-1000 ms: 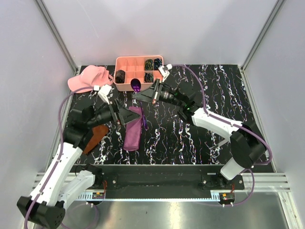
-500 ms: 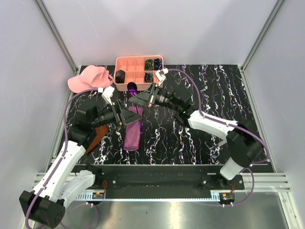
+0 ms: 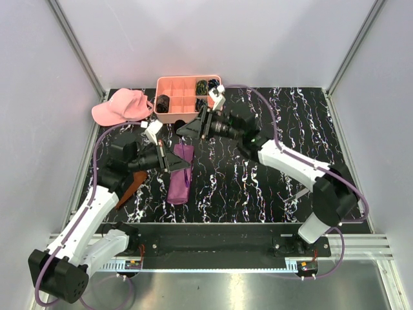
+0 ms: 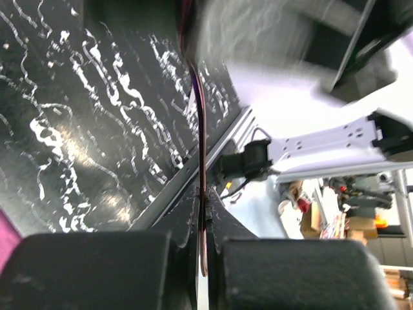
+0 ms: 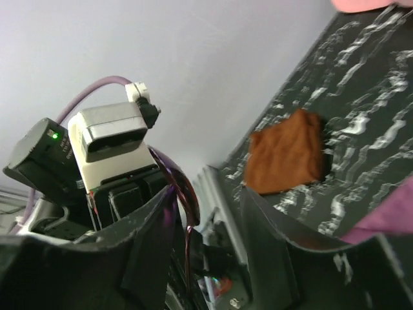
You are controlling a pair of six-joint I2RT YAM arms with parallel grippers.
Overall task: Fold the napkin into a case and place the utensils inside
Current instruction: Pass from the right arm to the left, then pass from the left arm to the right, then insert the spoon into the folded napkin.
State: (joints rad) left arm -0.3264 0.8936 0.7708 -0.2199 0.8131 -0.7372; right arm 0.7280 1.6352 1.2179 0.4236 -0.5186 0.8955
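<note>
L gripper (image 3: 175, 158) clamped on slim utensil (image 4: 201, 148), held edge-on high over the folded napkin (image 3: 175, 190), which lies mid-table. R gripper (image 3: 193, 126) close by, jaws apart, nothing gripped. Prob. utensil-into-case step; next needs napkin's open end found & utensil slid in w/o unfolding. Around: pink cap (image 3: 119, 105), brown cloth (image 3: 133, 184), tray (image 3: 169, 82) at back. R arm crowds the approach.

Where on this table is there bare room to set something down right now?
Free: the table beyond the right arm, up to the right wall; also the near strip in front of the napkin. Crowded: left half, where the left gripper clamping a utensil, right gripper, pink tray, cap and brown cloth cluster.
</note>
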